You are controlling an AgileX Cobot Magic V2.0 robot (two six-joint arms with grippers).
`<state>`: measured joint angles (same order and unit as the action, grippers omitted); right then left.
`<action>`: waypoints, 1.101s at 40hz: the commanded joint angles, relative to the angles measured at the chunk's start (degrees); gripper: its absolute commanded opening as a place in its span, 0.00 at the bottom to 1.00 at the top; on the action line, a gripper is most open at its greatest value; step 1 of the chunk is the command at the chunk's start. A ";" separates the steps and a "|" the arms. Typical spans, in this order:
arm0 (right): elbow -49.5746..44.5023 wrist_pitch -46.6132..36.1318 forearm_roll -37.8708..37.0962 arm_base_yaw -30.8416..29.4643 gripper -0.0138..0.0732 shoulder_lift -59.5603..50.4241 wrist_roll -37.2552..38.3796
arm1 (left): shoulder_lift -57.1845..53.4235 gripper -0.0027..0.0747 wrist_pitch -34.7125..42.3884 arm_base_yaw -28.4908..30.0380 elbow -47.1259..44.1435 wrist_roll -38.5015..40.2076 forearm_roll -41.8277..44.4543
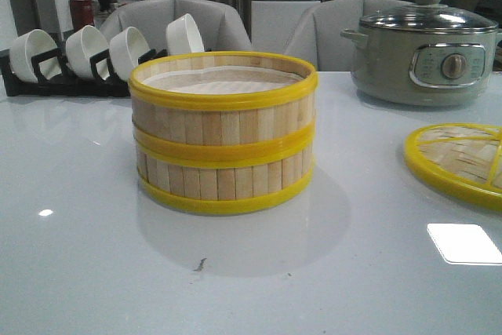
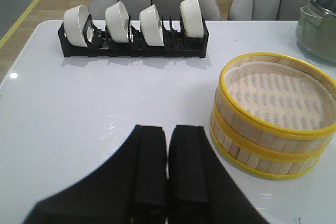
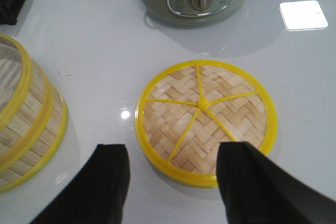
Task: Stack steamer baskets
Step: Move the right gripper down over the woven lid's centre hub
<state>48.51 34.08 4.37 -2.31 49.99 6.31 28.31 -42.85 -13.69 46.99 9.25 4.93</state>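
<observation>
Stacked steamer baskets (image 1: 223,131) upright, axis vert., open side up.

We see the steamer baskets (image 1: 223,132) walled in matt pale bamboo slats with glossy yellow plastic-looking rims. The lid (image 3: 205,121) is woven bamboo. The table (image 1: 94,225) is smooth, glossy white. The pot (image 1: 423,52) has a glass lid; the bowls (image 2: 131,20) look glazed.
</observation>
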 commanded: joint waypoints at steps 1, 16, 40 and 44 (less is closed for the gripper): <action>2.29 -1.65 1.04 -0.05 0.72 0.16 -0.32 | 0.73 0.14 5.27 -0.44 1.63 0.53 0.19; 1.03 5.18 3.45 -0.18 0.72 4.35 0.38 | 0.73 0.14 5.27 -0.44 1.63 0.53 0.19; 23.45 10.26 -1.61 -3.03 0.72 42.48 1.14 | 0.73 0.14 5.48 -0.44 1.63 0.53 0.09; 26.19 9.56 -3.72 -2.22 0.72 45.37 1.14 | 0.73 0.14 5.48 -0.44 1.63 0.53 0.09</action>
<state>70.83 45.35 2.74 -5.11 96.15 8.36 28.31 -42.52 -13.69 46.99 9.25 4.93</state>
